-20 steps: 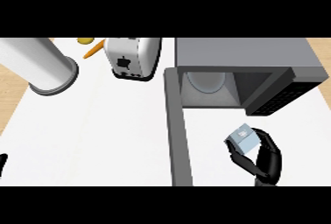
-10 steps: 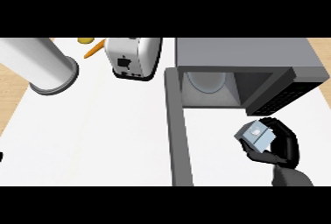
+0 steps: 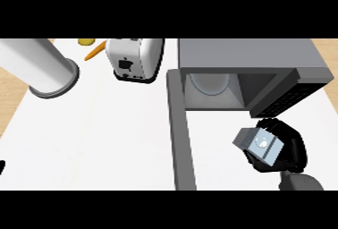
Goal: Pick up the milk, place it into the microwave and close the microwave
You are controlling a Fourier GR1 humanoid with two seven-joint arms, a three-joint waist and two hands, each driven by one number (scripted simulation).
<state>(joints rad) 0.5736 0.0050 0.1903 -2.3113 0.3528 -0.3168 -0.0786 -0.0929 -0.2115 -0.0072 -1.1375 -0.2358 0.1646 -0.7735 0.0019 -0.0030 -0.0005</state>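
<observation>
Head view: the milk (image 3: 259, 144), a small grey-blue carton, is seen held in the right hand (image 3: 282, 147) at the lower right of the frame, black fingers curled round it, just below the open mouth of the microwave (image 3: 251, 58). The microwave door (image 3: 179, 134) is swung out and stands edge-on down the middle of the frame, left of the hand. The carton is judged to be lifted and not yet inside. From here the carton could be knocked against the dark control panel (image 3: 287, 96) at the right of the opening, since the hand sits more under that panel than under the cavity; a tilted carton could also be tipped over on the pale turntable plate (image 3: 211, 82) if set down unevenly. Most of the carton is in plain view, but its uprightness cannot be told. The depth of the cavity is hard to make out. Only a dark sliver at the lower left edge may be the left hand (image 3: 2, 166); whether its fingers are open cannot be told. A toaster (image 3: 135, 58) and a pale cylinder (image 3: 43, 67) stand in the upper left.
</observation>
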